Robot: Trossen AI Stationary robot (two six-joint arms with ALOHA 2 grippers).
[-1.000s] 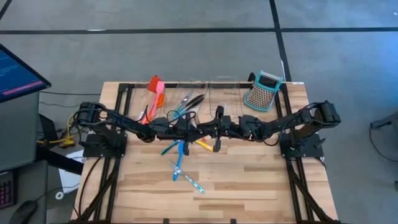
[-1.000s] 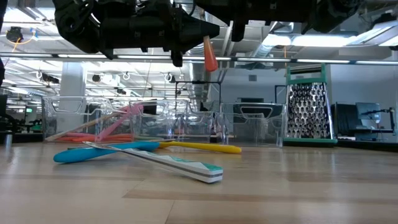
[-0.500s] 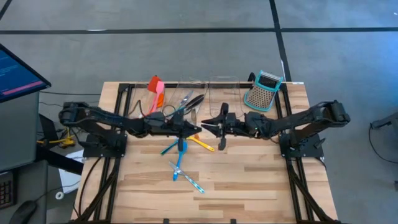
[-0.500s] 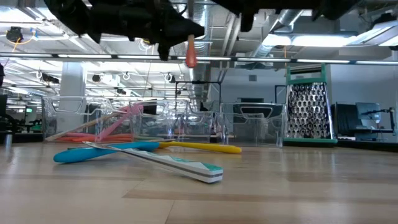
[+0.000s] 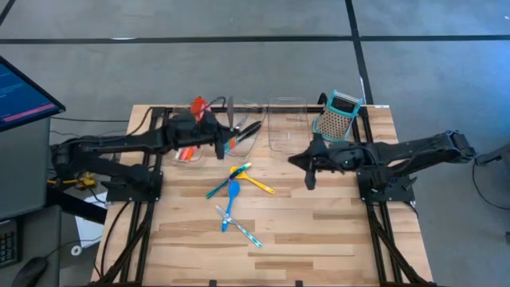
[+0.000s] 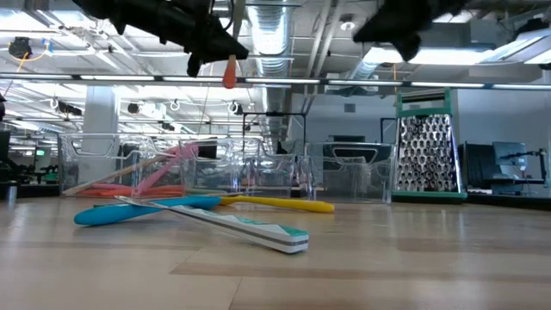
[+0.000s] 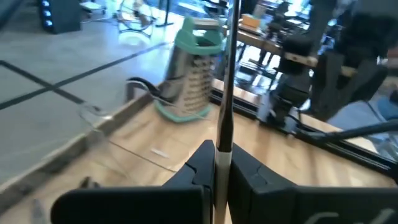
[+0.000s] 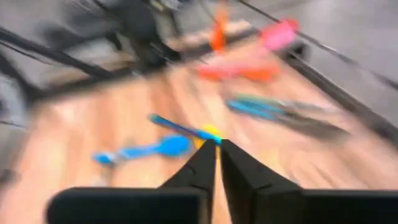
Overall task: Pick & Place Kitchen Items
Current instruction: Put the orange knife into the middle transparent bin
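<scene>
The left pincer (image 5: 222, 137) hangs over the far-left clear bins (image 5: 239, 135), pinching a slim utensil (image 7: 225, 93) upright. The right pincer (image 5: 310, 169), fingers pressed together and empty, hovers right of the blue spoon (image 5: 232, 194) and yellow spoon (image 5: 253, 180) lying mid-counter (image 5: 319, 231).

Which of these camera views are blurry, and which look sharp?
Right wrist view: heavily motion-smeared, the blue spoon only a streak. Left wrist view: soft, the box grater hazy. High and low views: sharp; ceiling lights glare in the low view.
</scene>
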